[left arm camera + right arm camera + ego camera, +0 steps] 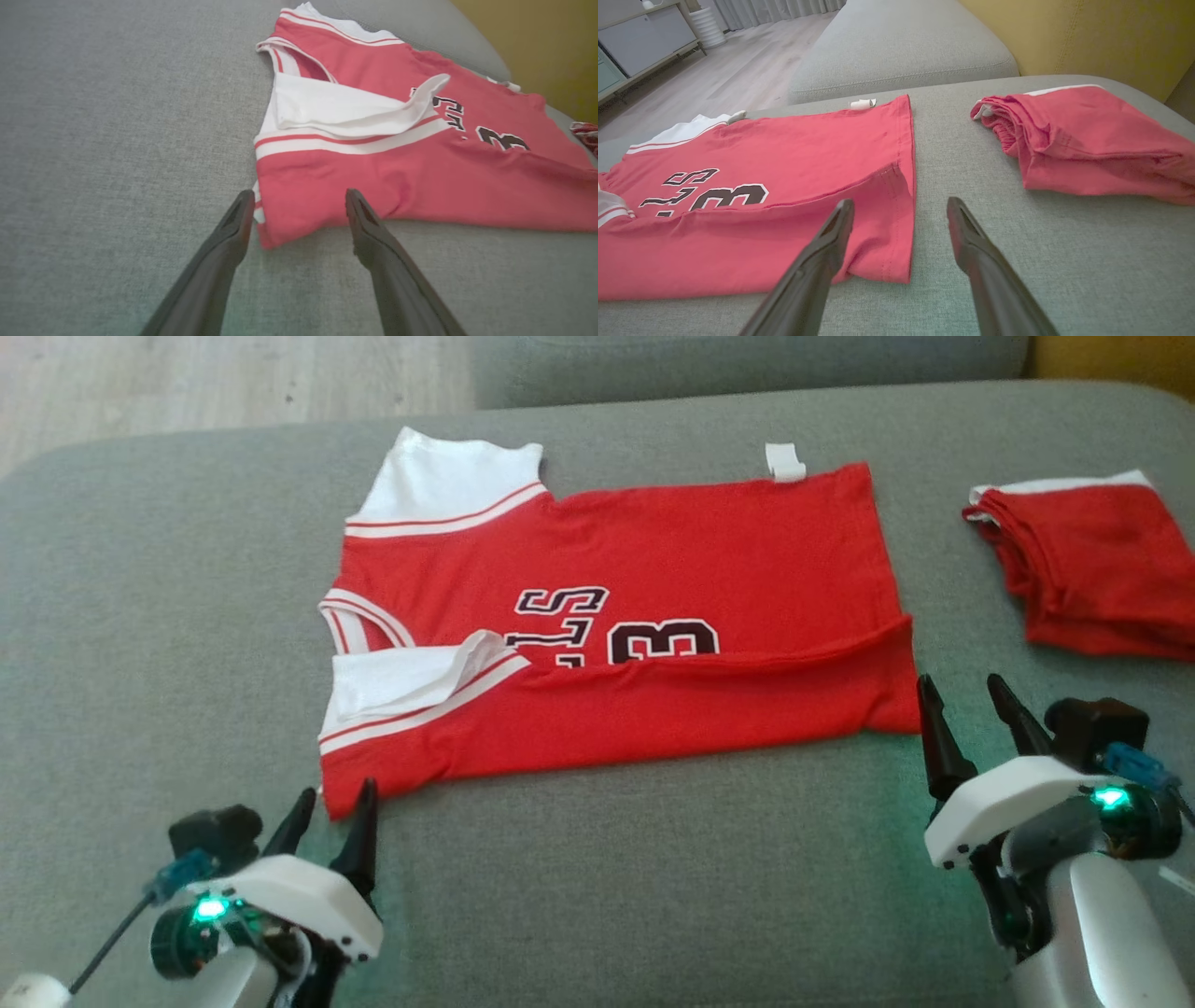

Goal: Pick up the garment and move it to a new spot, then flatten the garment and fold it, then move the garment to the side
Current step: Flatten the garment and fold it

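Red shirt (607,597) lies spread across the middle of the grey cushion (187,569), near edge folded over. Toward the cushion's near side we hold our left gripper (336,795) and right gripper (960,686) wide apart, gripping nothing. Red shorts (1092,569) sit folded at the cushion's right.

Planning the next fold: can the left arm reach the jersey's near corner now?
Probably yes: the left gripper is open right at a corner of the jersey, with nothing in the way.
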### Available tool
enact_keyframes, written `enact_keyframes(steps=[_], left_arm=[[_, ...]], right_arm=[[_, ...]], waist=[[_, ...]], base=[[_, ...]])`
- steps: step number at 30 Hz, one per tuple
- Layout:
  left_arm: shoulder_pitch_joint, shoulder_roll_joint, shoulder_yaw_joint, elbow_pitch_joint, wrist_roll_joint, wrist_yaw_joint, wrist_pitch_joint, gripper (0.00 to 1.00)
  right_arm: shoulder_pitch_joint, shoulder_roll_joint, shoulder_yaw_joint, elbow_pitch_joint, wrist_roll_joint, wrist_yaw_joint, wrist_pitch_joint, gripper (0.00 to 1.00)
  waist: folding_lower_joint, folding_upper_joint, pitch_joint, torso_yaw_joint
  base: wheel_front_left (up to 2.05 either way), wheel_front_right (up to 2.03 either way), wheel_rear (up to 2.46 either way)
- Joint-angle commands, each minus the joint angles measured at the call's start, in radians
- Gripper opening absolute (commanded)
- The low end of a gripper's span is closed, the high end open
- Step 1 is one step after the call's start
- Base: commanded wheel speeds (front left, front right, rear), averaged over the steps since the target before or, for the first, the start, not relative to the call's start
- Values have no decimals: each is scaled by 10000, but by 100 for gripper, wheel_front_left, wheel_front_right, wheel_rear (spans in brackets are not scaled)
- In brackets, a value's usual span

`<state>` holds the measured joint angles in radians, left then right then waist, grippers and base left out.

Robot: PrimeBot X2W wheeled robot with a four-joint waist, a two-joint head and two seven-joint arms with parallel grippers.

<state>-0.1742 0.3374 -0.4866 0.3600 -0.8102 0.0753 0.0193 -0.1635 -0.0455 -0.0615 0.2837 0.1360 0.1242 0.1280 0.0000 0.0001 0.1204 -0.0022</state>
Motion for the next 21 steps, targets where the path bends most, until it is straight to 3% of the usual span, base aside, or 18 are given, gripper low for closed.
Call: enact_keyframes(steps=[1, 10, 11, 12, 13, 14, 21], left_arm=[[-622, 156, 464, -79, -59, 51, -50, 100], [-1077, -122, 428, 1119, -398, -53, 392, 100], [-1105, -144, 399, 1184, -411, -81, 430, 77], [-1133, -166, 373, 1230, -413, -109, 441, 42], [-1159, -190, 344, 1263, -414, -148, 440, 24], [-1183, -217, 316, 1288, -414, -186, 435, 0], [-1259, -307, 152, 1256, -322, -354, 260, 0]], right_arm=[[-232, -47, 299, -422, 75, 65, 50, 100], [-528, -47, 377, -136, 165, 65, 224, 100], [-588, -47, 370, -19, 175, 65, 243, 100], [-652, -47, 365, 116, 188, 65, 273, 100], [-724, -47, 365, 267, 235, 65, 290, 100], [-793, -47, 366, 453, 275, 65, 317, 100], [-1409, -47, 383, 2165, 452, 65, 367, 100]], waist=[[0, -1, 132, -106], [0, -1, 431, -198], [0, -1, 451, -192], [0, -1, 468, -183], [0, -1, 478, -167], [0, -1, 485, -145], [0, -1, 452, 53]], base=[[0, 0, 0], [0, 0, 0], [0, 0, 0], [0, 0, 0], [0, 0, 0], [0, 0, 0], [0, 0, 0]])
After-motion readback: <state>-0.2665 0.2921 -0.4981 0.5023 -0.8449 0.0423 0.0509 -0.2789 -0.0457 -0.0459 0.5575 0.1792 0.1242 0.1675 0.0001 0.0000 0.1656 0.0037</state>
